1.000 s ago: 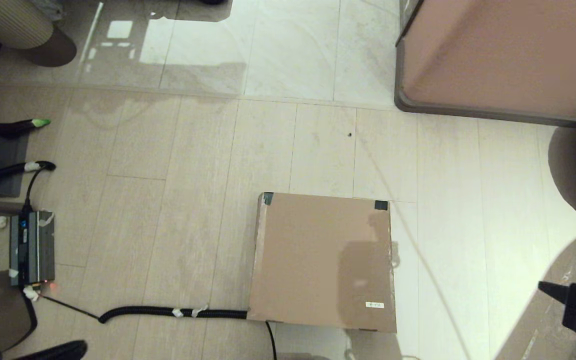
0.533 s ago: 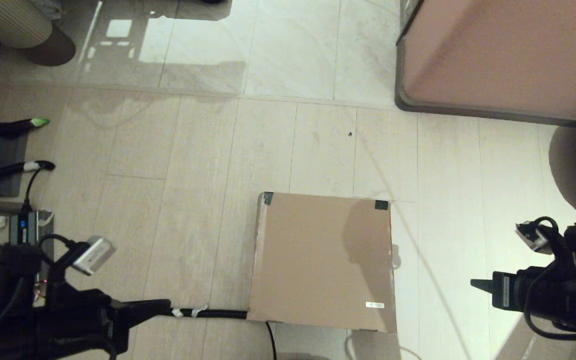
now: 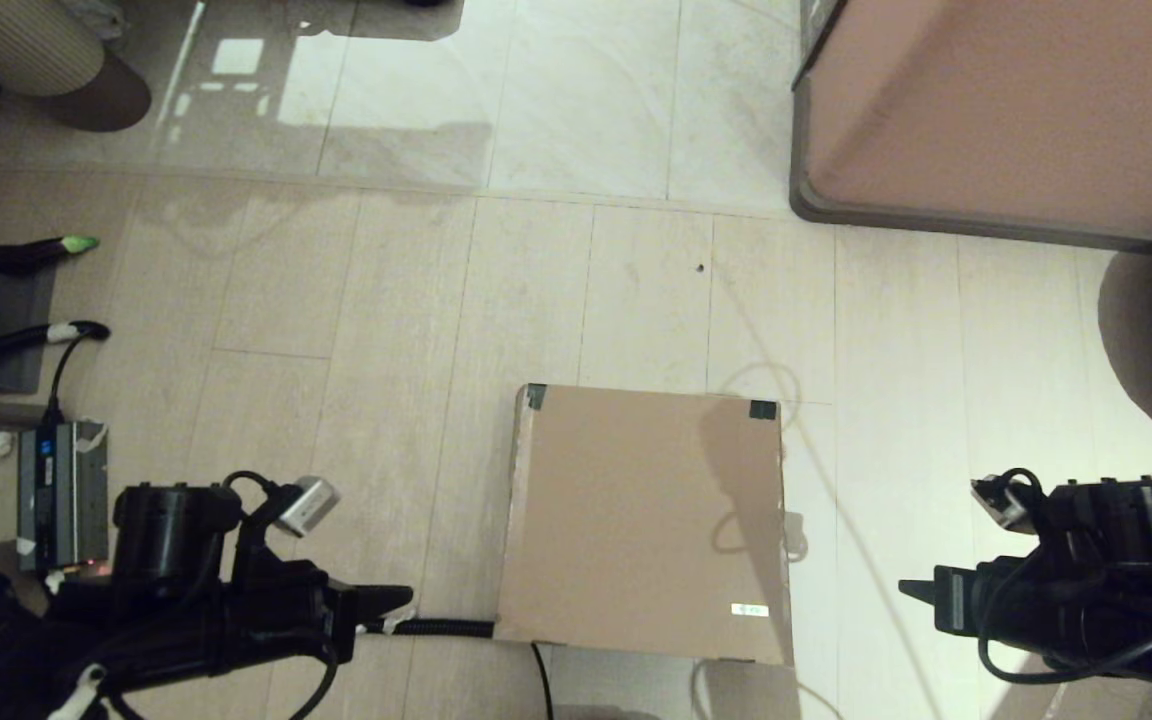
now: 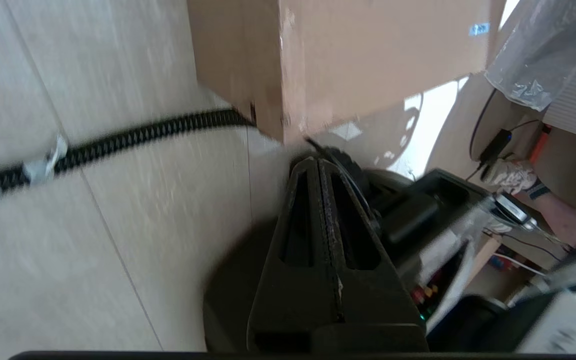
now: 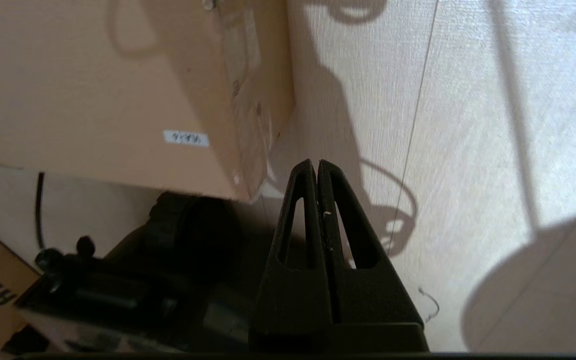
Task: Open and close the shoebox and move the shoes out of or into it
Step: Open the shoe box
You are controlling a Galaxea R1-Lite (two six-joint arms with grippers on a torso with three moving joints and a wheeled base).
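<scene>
The shoebox [image 3: 646, 520] is a plain brown cardboard box on the floor, lid closed flat, dark tape on its two far corners and a small white label [image 3: 749, 609] near its front right. It also shows in the left wrist view [image 4: 358, 60] and the right wrist view [image 5: 98, 90]. My left gripper [image 3: 406, 598] hangs left of the box's front corner, shut and empty, apart from the box. My right gripper [image 3: 904, 588] hangs right of the box, shut and empty. The shoes are out of view.
A black corrugated cable [image 3: 336, 625] runs along the floor to the box's front left corner. A grey device [image 3: 63, 495] lies at the left. A large pinkish-brown block with a grey rim [image 3: 1006, 110] stands at the back right. Pale floor lies beyond the box.
Both arms have come in from the lower corners towards the box. The left gripper moved right, the right gripper moved left. The box has not moved.
</scene>
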